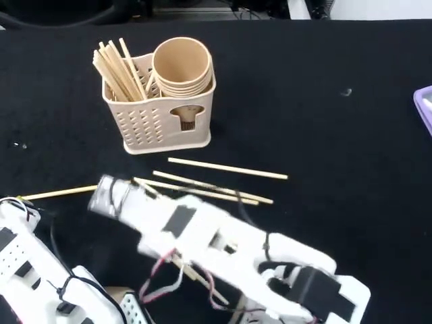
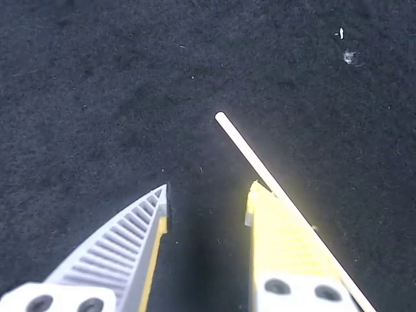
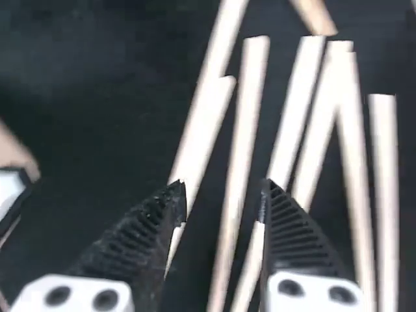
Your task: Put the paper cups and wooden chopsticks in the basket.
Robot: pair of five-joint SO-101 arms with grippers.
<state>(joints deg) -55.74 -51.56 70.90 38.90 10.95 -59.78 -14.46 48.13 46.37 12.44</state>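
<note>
A beige slotted basket (image 1: 158, 125) stands at the back left. It holds stacked paper cups (image 1: 182, 64) and a bundle of wooden chopsticks (image 1: 118, 67). Several loose chopsticks (image 1: 226, 169) lie on the black cloth in front of it, and one more chopstick (image 1: 57, 193) lies farther left. My right gripper (image 3: 222, 184) hovers open over several chopsticks (image 3: 250, 97), one of them between its fingers; in the high view it is a blur (image 1: 111, 196) at the pile's left end. My left gripper (image 2: 208, 188) is open, with a chopstick (image 2: 247, 149) running under its yellow finger.
A purple object (image 1: 424, 104) pokes in at the right edge. The black cloth (image 1: 324, 135) stretches bare to the right of the basket. The left arm's white body (image 1: 27, 270) fills the near left corner.
</note>
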